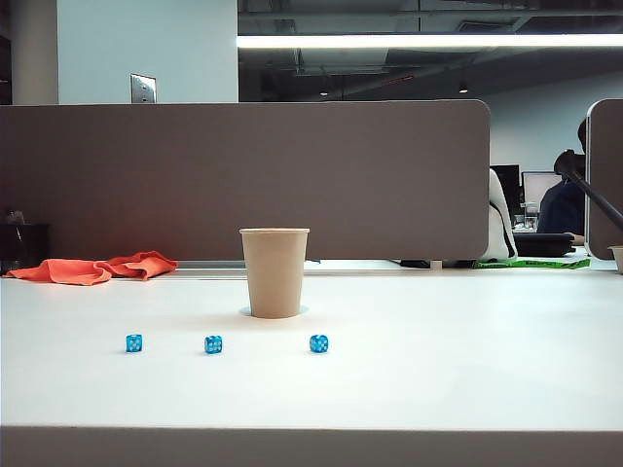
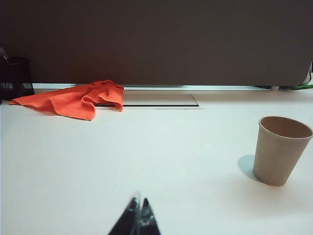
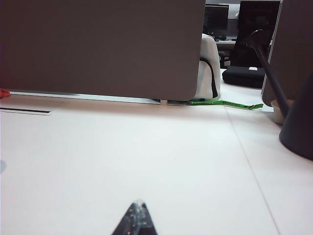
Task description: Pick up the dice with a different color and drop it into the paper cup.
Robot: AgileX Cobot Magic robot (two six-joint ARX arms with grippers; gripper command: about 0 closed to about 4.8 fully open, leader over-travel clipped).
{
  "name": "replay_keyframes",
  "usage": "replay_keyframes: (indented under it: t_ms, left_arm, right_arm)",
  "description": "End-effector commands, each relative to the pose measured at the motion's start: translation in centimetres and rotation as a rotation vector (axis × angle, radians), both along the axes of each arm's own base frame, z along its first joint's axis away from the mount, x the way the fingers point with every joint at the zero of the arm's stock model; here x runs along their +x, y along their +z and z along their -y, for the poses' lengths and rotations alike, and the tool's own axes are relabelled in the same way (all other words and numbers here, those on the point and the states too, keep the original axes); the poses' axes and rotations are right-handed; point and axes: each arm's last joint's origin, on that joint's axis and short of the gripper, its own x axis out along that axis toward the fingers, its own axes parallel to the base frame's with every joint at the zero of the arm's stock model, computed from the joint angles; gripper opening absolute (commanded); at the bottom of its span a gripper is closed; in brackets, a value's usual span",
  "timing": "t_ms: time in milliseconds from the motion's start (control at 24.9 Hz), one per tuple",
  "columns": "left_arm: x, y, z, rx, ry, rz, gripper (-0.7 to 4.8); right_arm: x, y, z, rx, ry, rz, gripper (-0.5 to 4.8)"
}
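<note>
The tan paper cup [image 1: 274, 272] stands upright at the middle of the white table; it also shows in the left wrist view [image 2: 281, 152], off to one side of my left gripper [image 2: 139, 200]. That gripper is shut, its tips together with nothing between them, well above bare table. My right gripper [image 3: 139, 203] is shut too and empty, over bare table. Neither gripper shows in the exterior view. Three blue dice [image 1: 133, 342] [image 1: 213, 344] [image 1: 318, 343] lie in a row in front of the cup. The dice with a different color is out of view in every frame.
An orange cloth [image 1: 97, 268] [image 2: 78, 99] lies at the back left by the grey partition [image 1: 243, 175]. A black mesh holder [image 2: 14, 78] stands beside the cloth. A dark watering can with a long spout stands at the right edge of the table.
</note>
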Motion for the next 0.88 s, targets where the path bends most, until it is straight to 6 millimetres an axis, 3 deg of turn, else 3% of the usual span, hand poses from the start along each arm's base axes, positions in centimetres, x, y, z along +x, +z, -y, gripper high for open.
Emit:
replay_keyframes:
  t_ms: [40, 882]
  left_arm:
    - [-0.01, 0.23, -0.08, -0.004, 0.031, 0.015, -0.06]
    - [0.0, 0.24, -0.28, 0.003, 0.101, 0.017, -0.06]
  right_arm:
    - [0.0, 0.0, -0.01, 0.029, 0.006, 0.001, -0.01]
    - [0.05, -0.5, 0.11, 0.027, -0.036, -0.052, -0.01]
